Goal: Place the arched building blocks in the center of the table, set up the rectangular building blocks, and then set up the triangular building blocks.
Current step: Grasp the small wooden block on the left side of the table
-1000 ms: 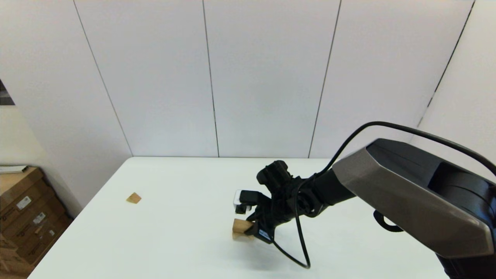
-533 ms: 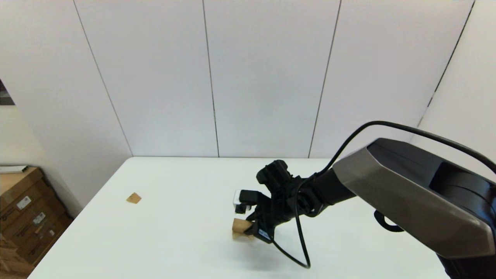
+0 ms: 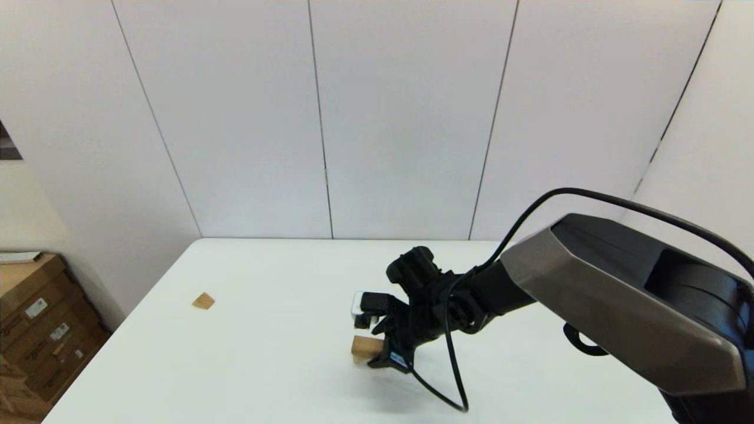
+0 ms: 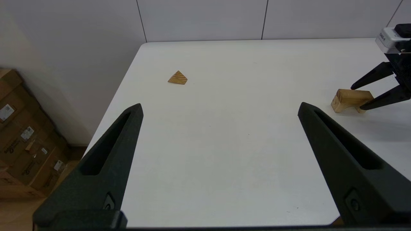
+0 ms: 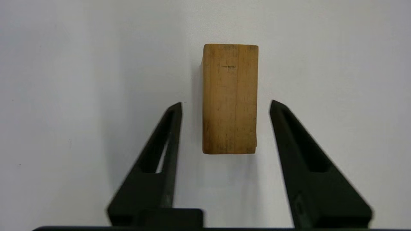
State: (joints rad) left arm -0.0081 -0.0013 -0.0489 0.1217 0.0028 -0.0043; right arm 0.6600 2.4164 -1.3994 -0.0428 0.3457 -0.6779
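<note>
Straddling the arched block [image 5: 230, 98] at frame centre, the right gripper [image 5: 226, 106] stands released, fingers clear of both sides; left gripper [image 4: 220, 107] spread wide, empty.

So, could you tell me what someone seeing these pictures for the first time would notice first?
Most likely the right gripper, reaching from the robot's right to mid-table, its open fingers straddling the arched block without touching it. The block stands on the white table on its two feet. Next, the small triangular block lying alone near the table's left edge.
</note>
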